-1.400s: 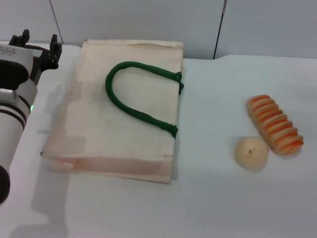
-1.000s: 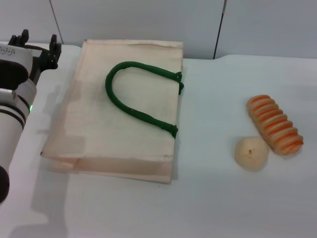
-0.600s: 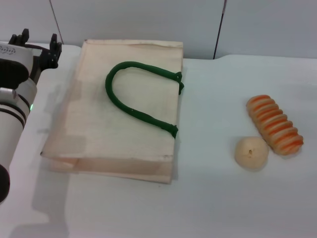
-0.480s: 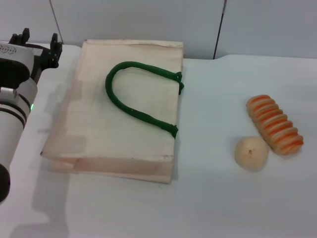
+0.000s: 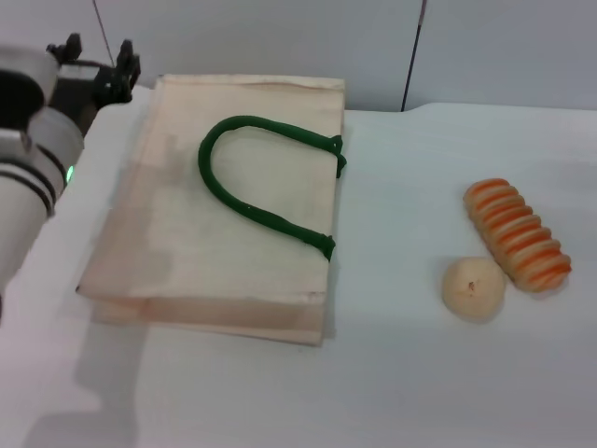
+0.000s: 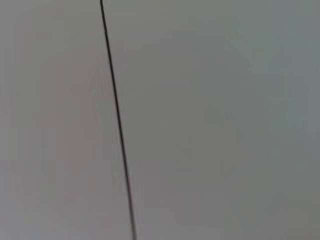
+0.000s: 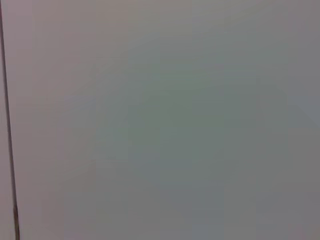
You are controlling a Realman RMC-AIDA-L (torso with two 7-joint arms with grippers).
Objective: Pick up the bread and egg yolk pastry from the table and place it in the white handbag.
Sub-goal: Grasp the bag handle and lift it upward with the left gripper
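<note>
On the table's (image 5: 392,392) right side, the bread (image 5: 518,233) is lying touching the egg yolk pastry (image 5: 474,288), well apart from the white handbag (image 5: 224,205); the left gripper (image 5: 96,65) is hovering open, empty, beside the bag's far-left corner.

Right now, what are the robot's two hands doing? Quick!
Left gripper: open, holding nothing, up by the bag's far left corner.
Right gripper: not in any picture.
</note>
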